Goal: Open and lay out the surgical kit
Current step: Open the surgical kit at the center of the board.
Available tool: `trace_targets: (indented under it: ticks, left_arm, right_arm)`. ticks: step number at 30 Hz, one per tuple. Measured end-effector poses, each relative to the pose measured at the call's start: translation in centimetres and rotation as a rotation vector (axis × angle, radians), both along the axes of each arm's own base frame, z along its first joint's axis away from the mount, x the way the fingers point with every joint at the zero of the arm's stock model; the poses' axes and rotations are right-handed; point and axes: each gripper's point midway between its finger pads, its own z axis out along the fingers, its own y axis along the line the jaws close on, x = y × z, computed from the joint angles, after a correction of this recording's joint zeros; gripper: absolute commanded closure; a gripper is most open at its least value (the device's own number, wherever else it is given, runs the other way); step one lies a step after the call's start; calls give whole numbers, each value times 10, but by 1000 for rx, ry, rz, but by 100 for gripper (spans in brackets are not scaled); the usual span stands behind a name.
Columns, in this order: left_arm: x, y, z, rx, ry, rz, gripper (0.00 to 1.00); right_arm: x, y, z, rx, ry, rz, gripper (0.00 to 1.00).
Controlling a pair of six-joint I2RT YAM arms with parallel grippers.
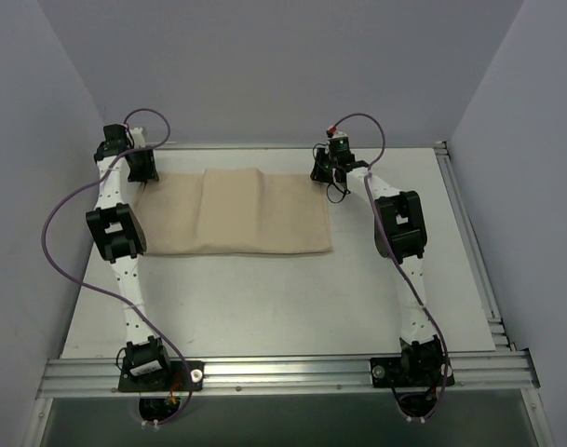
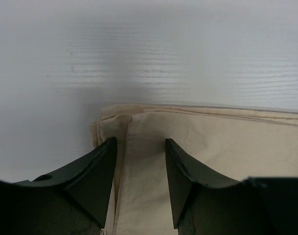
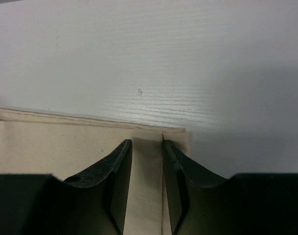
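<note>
The white table (image 1: 264,298) is occupied in its far left part by the beige cloth wrap (image 1: 236,212), which is spread as a long flat rectangle with 2 faint crease lines running across it. Layered edges are seen at both far corners in the wrist views, so the cloth is judged to be folded over itself at least once more rather than fully opened. No tray, instruments or packets are visible in any view; whether they lie under the cloth cannot be told.

The 2 arms are reached out to the far corners of the wrap. The left gripper (image 1: 139,166) is placed at the far left corner, and in its wrist view its fingers (image 2: 102,169) are held apart over the cloth with a strip of fabric showing between them. The right gripper (image 1: 331,168) is placed at the far right corner; its fingers (image 3: 120,169) are also separated, though by a narrower gap, with the corner hem (image 3: 173,134) lying between them. Neither pair is seen clamped on the fabric.

The task is judged to be at an early or middle stage: the bundle is flattened and partly unfolded, while the remaining fold is not yet opened and the contents are not yet laid out.
</note>
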Motion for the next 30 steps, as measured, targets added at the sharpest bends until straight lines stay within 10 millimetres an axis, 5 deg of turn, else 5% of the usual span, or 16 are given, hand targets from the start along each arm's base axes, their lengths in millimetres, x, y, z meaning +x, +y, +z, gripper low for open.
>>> trace_targets:
  ticks: [5,14,17,21,30]
  left_arm:
    - [0,0,0,0,0,-1,47]
    - [0,-3,0,-16,-1,-11,76]
    - [0,-3,0,-26,-3,-12,80]
    - [0,-3,-3,-37,-5,-15,97]
    - [-2,-5,2,-51,-14,-30,98]
  right_arm:
    - [-1,2,0,-7,2,8,68]
    - [-7,12,0,22,17,48,100]
    - [-7,12,1,23,17,49,100]
    - [-7,12,0,22,17,50,100]
    - [-13,10,5,25,7,50,100]
